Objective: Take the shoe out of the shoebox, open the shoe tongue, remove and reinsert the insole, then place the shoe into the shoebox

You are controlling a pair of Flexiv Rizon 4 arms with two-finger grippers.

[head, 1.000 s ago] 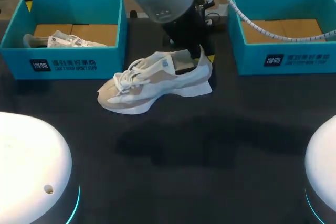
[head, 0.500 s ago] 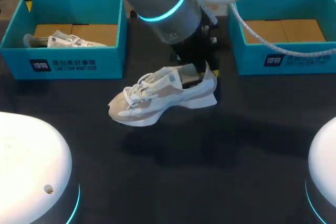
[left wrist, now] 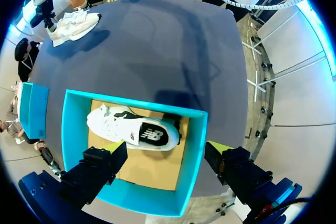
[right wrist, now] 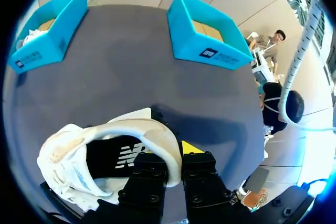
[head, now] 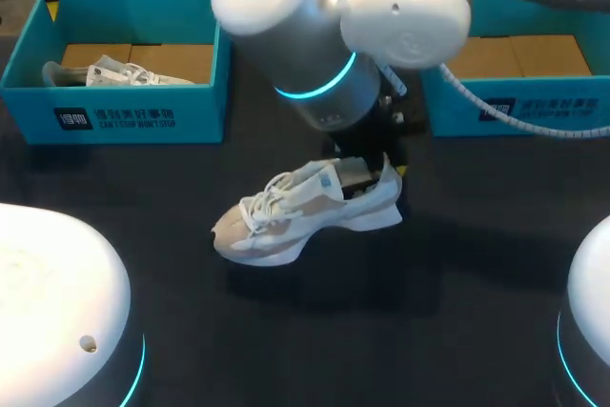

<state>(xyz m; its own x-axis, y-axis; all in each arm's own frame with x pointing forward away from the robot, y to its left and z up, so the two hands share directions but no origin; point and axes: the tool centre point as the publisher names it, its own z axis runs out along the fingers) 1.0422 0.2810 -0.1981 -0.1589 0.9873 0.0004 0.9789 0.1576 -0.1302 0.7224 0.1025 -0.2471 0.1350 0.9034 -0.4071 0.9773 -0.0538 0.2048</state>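
Observation:
A beige and white shoe is in the middle of the dark table, toe pointing left and slightly down. My right gripper is shut on its heel collar, reaching in from the far right. In the right wrist view, the fingers pinch the heel rim of the shoe, whose dark insole shows inside. My left gripper hangs open above the left shoebox, which holds a second white shoe.
The left teal shoebox, with a shoe in it, stands at the far left. A right teal shoebox with a bare cardboard floor is at the far right. White arm bases fill both near corners.
My right arm has carried the shoe from the far middle of the table toward the near side and a little to the right. The left gripper has stayed open.

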